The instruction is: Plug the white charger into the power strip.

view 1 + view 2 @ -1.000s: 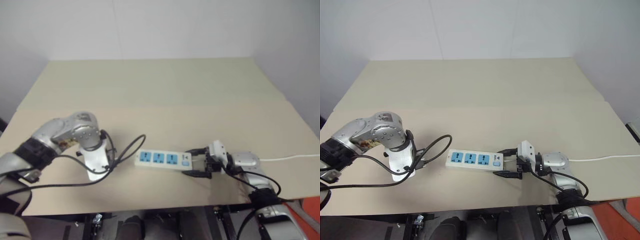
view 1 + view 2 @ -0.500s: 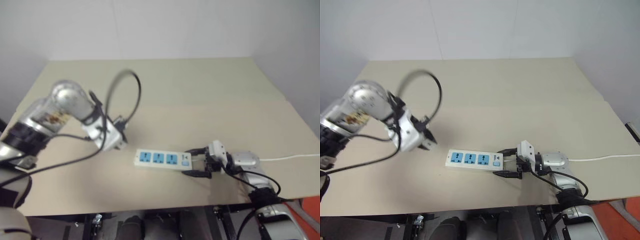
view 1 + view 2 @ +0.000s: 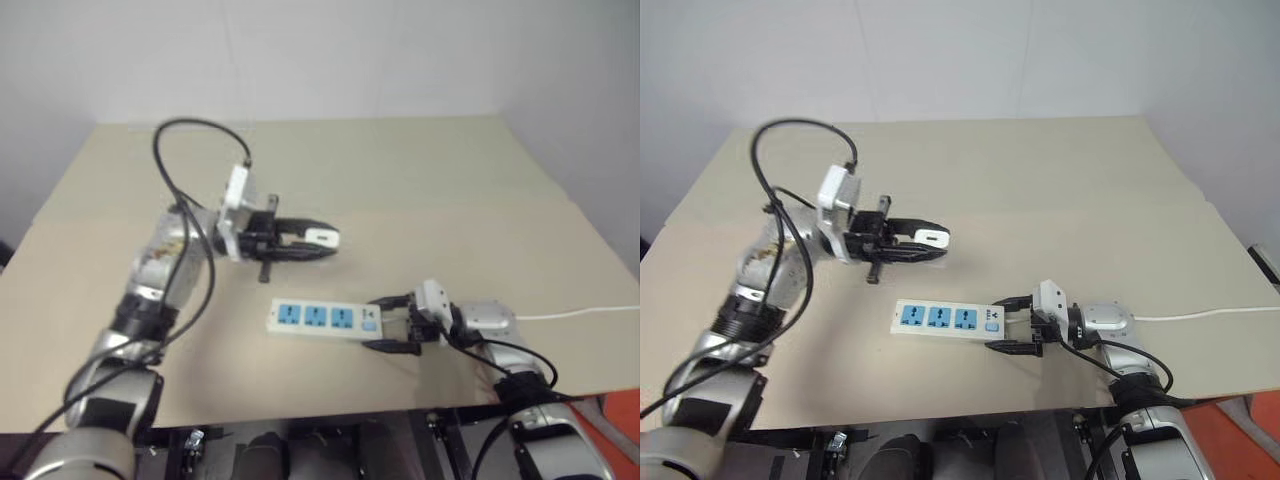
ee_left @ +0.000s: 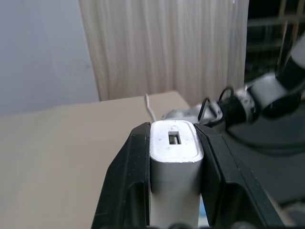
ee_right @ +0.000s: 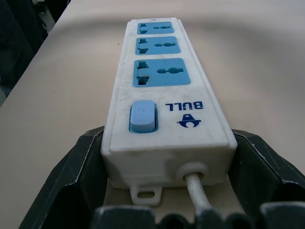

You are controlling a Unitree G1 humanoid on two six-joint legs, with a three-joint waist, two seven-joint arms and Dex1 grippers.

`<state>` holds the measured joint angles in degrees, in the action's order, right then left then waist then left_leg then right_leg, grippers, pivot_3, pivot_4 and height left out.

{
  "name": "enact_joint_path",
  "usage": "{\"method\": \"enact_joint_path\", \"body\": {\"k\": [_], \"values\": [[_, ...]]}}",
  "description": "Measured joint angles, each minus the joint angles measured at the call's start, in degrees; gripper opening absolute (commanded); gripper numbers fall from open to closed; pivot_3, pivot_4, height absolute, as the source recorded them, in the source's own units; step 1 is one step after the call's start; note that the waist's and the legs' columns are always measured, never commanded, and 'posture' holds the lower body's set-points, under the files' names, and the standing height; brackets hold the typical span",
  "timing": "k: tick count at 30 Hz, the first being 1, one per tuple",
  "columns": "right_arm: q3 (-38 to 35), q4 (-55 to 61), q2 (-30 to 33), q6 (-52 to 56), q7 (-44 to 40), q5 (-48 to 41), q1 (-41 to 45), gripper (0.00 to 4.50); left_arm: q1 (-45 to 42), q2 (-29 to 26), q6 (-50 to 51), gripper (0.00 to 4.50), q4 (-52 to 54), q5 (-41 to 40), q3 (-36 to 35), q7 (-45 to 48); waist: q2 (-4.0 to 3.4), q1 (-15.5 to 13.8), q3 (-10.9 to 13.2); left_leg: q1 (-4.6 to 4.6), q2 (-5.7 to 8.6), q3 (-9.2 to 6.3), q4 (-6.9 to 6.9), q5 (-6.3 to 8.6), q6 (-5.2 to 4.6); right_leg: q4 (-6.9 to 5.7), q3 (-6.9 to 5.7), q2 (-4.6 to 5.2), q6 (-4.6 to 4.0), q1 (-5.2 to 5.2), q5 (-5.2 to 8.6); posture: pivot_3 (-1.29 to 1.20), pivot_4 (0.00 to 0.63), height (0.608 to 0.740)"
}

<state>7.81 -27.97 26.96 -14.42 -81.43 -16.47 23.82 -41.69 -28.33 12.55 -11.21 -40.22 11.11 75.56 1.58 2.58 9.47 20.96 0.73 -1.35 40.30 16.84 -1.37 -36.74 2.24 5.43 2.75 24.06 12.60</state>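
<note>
Sockets: three; white charger [image 4: 174, 153]: one.

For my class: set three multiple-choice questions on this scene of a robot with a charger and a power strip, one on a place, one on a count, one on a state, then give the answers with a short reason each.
1. Where is the white charger?
A. lying on the table
B. held in the air by the left gripper
C. plugged into the strip

2. How many blue sockets does the power strip have?
A. two
B. three
C. five

3. What is the right gripper doing?
A. clamping the strip's switch end
B. hanging open above the table
C. holding the charger

Answers:
1 B, the charger sits between the black fingers above the table.
2 B, three sockets lie in a row beside the blue switch.
3 A, its fingers press both sides of the cord end.
</note>
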Motion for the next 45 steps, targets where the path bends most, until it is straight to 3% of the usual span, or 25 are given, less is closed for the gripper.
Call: {"method": "enact_joint_path", "body": {"k": [9,19,30,45], "values": [[0.0,-0.9,-0.9,-1.0,0.5,0.2,0.1,3.45,3.8,7.8,2.1,1.02,0.2,7.2,1.7,-3.2,0.01,0.1,0.0,-0.34,-0.01,0.08,-0.08,0.00,0.01,0.05,0.18,-0.06,-0.02,-0.17,0.00,0.00,0.150,0.740],[0.0,-1.6,-1.1,-1.4,0.7,0.4,-0.1,3.45,6.9,8.6,2.3,1.02,-1.0,9.9,1.5,0.5,0.02,0.1,0.0,-0.88,-0.14,0.06,-0.36,0.01,0.01,0.59,0.12,-0.16,-0.12,-0.89,-0.05,0.00,0.150,0.740],[0.0,-1.4,-1.2,-1.5,0.7,0.5,-0.3,3.45,10.1,9.9,2.2,1.02,-2.6,10.1,0.3,2.8,0.01,0.1,-0.1,-0.95,-0.21,0.07,-0.46,0.01,0.02,0.66,0.12,-0.20,-0.15,-0.92,-0.06,0.00,0.150,0.740],[0.0,-1.1,-1.2,-1.5,0.8,0.5,-0.5,3.45,7.7,11.9,-2.2,1.02,-11.5,13.7,0.0,6.6,0.02,0.1,-0.1,-0.94,-0.22,0.07,-0.51,0.02,0.01,0.71,0.10,-0.21,-0.15,-0.92,-0.06,0.00,0.150,0.740]]}}
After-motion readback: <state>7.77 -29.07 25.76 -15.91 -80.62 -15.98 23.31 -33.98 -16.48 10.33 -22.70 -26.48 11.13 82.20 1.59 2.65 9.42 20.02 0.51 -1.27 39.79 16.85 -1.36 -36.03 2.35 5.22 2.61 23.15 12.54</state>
